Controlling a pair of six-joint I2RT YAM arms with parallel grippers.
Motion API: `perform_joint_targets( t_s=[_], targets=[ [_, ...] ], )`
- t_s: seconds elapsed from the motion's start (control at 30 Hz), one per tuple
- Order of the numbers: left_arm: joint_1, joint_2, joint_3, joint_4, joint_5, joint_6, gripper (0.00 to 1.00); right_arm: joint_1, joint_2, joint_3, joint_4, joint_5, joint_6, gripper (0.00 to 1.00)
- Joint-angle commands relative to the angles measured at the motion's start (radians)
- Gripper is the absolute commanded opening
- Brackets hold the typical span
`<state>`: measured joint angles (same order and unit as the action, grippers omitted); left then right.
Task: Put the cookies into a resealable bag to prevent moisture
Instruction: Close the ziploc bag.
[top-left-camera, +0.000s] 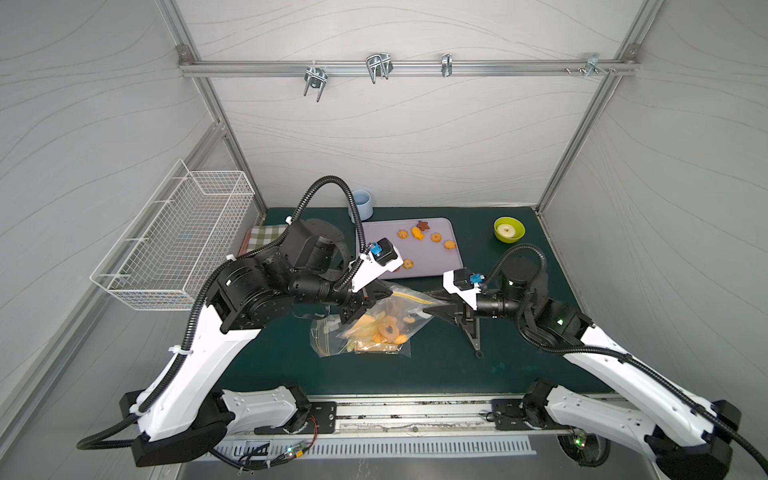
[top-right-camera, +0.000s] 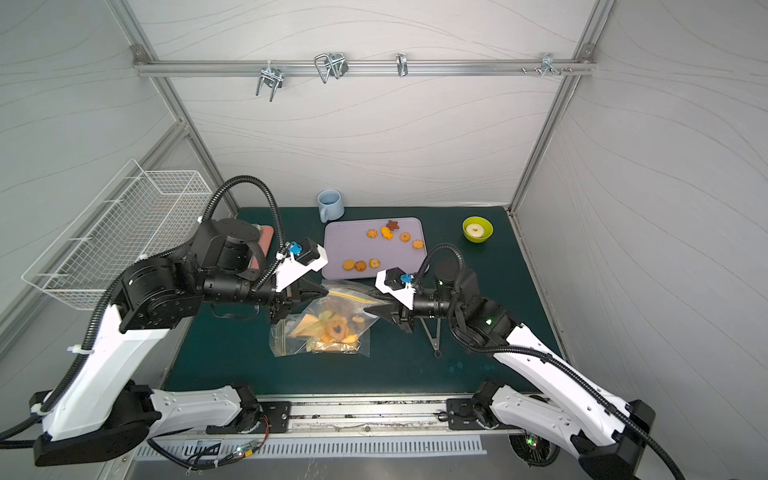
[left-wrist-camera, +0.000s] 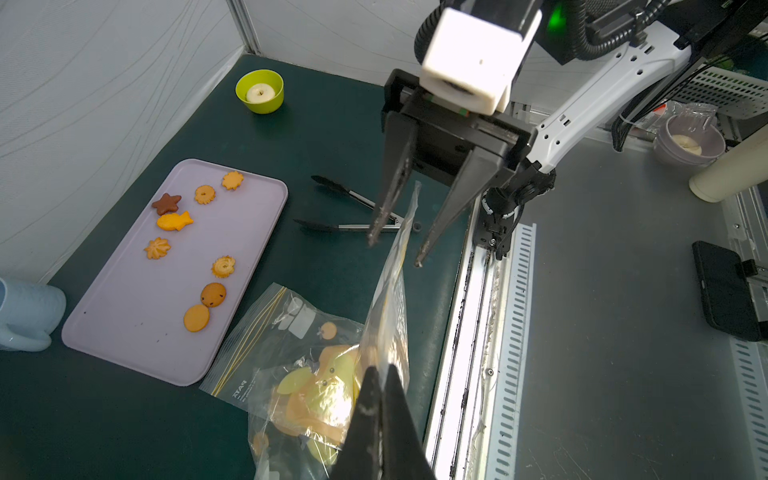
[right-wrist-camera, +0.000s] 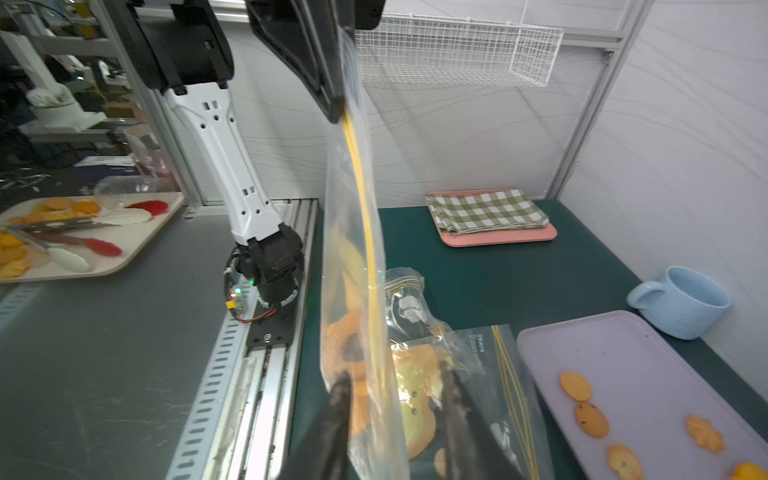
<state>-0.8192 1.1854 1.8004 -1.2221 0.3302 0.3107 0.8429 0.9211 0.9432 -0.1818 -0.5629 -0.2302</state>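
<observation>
Several orange-golden cookies (top-left-camera: 417, 235) (top-right-camera: 387, 232) (left-wrist-camera: 174, 221) (right-wrist-camera: 575, 386) and one dark brown star lie on the lilac tray (top-left-camera: 382, 237) (top-right-camera: 345, 245) (left-wrist-camera: 124, 299) (right-wrist-camera: 602, 345). The clear resealable bag (top-left-camera: 399, 309) (top-right-camera: 340, 307) (left-wrist-camera: 392, 291) (right-wrist-camera: 349, 232), with a yellow zip strip, hangs above the mat. My left gripper (top-left-camera: 392, 292) (top-right-camera: 327, 292) (left-wrist-camera: 380, 370) (right-wrist-camera: 334, 116) is shut on its top edge. My right gripper (top-left-camera: 424, 311) (top-right-camera: 365, 311) (left-wrist-camera: 395, 251) (right-wrist-camera: 395, 374) stands open, and the bag's other end passes between its fingers without being pinched. Orange shapes show through the plastic.
More zip bags (left-wrist-camera: 253, 332) (right-wrist-camera: 498, 353) lie flat under the held one. Black tongs (top-left-camera: 473, 336) (left-wrist-camera: 353, 212) lie by the right arm. At the back stand a blue mug (top-left-camera: 360, 205) (top-right-camera: 330, 205), a green bowl (top-left-camera: 509, 228) and a checked cloth (right-wrist-camera: 486, 212). A wire basket (top-left-camera: 174, 245) hangs on the left wall.
</observation>
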Motion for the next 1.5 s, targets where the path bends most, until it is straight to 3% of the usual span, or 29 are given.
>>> perform_joint_targets(
  t_s=[0.0,0.03,0.13,0.17,0.23,0.27,0.33,0.4,0.43,0.47,0.53,0.63,0.7,0.73,0.77,0.8,0.83,0.9,0.97,1.0,1.03,1.13,1.2,1.23,1.27,1.3,1.4,1.43,1.47],
  targets=[
    [-0.002,0.002,0.039,0.030,0.023,0.018,0.00,0.008,0.008,0.024,0.010,-0.015,-0.004,0.00],
    [-0.002,0.002,0.039,0.029,0.024,0.018,0.00,0.009,0.011,0.025,0.011,-0.017,-0.004,0.00],
    [-0.001,0.003,0.038,0.030,0.026,0.018,0.00,0.011,0.010,0.017,0.033,-0.017,-0.008,0.49],
    [-0.002,0.004,0.038,0.030,0.027,0.016,0.00,0.013,0.011,0.017,0.036,-0.015,-0.008,0.50],
    [-0.002,0.003,0.039,0.030,0.028,0.017,0.00,0.014,0.016,0.024,0.030,-0.012,-0.005,0.05],
    [-0.001,0.006,0.038,0.030,0.027,0.017,0.00,0.014,0.018,0.029,0.026,-0.012,-0.003,0.00],
    [-0.002,0.007,0.039,0.030,0.030,0.018,0.00,0.015,0.022,0.031,0.030,-0.016,-0.003,0.00],
    [-0.001,0.009,0.038,0.030,0.033,0.018,0.00,0.017,0.023,0.028,0.046,-0.019,-0.004,0.44],
    [-0.001,0.010,0.039,0.029,0.033,0.018,0.00,0.019,0.024,0.025,0.054,-0.016,-0.003,0.49],
    [-0.001,0.010,0.038,0.030,0.035,0.018,0.00,0.021,0.026,0.025,0.061,-0.015,0.000,0.48],
    [-0.001,0.012,0.039,0.031,0.036,0.018,0.00,0.022,0.033,0.033,0.059,-0.015,0.006,0.00],
    [-0.001,0.012,0.039,0.031,0.040,0.017,0.00,0.025,0.044,0.045,0.062,-0.024,0.007,0.00],
    [-0.001,0.013,0.038,0.034,0.041,0.016,0.00,0.029,0.046,0.043,0.082,-0.024,0.006,0.42],
    [-0.001,0.012,0.039,0.034,0.042,0.016,0.00,0.031,0.047,0.043,0.091,-0.022,0.006,0.49],
    [-0.001,0.013,0.039,0.034,0.044,0.015,0.00,0.033,0.049,0.045,0.097,-0.021,0.009,0.46],
    [-0.001,0.014,0.038,0.034,0.044,0.016,0.00,0.032,0.054,0.051,0.095,-0.024,0.012,0.13],
    [-0.001,0.014,0.039,0.034,0.046,0.016,0.00,0.033,0.061,0.061,0.087,-0.027,0.011,0.00],
    [-0.001,0.015,0.038,0.035,0.046,0.016,0.00,0.035,0.069,0.069,0.086,-0.038,0.009,0.00],
    [-0.001,0.015,0.039,0.036,0.045,0.016,0.00,0.037,0.072,0.067,0.102,-0.043,0.008,0.41],
    [-0.001,0.015,0.038,0.036,0.046,0.015,0.00,0.039,0.072,0.066,0.108,-0.041,0.011,0.35],
    [-0.002,0.015,0.039,0.036,0.046,0.017,0.00,0.039,0.075,0.068,0.106,-0.040,0.013,0.04],
    [-0.001,0.016,0.038,0.036,0.046,0.018,0.00,0.042,0.085,0.080,0.094,-0.041,0.011,0.00],
    [-0.001,0.015,0.039,0.038,0.046,0.018,0.00,0.045,0.083,0.073,0.112,-0.043,0.011,0.45],
    [-0.001,0.016,0.038,0.038,0.046,0.018,0.00,0.046,0.083,0.069,0.119,-0.042,0.012,0.46],
    [-0.001,0.015,0.038,0.038,0.046,0.018,0.00,0.047,0.082,0.070,0.119,-0.040,0.016,0.31],
    [-0.001,0.014,0.038,0.039,0.047,0.018,0.00,0.048,0.084,0.078,0.111,-0.042,0.016,0.00],
    [-0.001,0.012,0.034,0.041,0.045,0.016,0.00,0.048,0.091,0.093,0.090,-0.055,0.012,0.00],
    [-0.001,0.011,0.034,0.040,0.046,0.016,0.00,0.048,0.091,0.090,0.097,-0.055,0.013,0.14],
    [-0.002,0.011,0.034,0.041,0.046,0.016,0.00,0.050,0.088,0.084,0.110,-0.055,0.012,0.43]
  ],
)
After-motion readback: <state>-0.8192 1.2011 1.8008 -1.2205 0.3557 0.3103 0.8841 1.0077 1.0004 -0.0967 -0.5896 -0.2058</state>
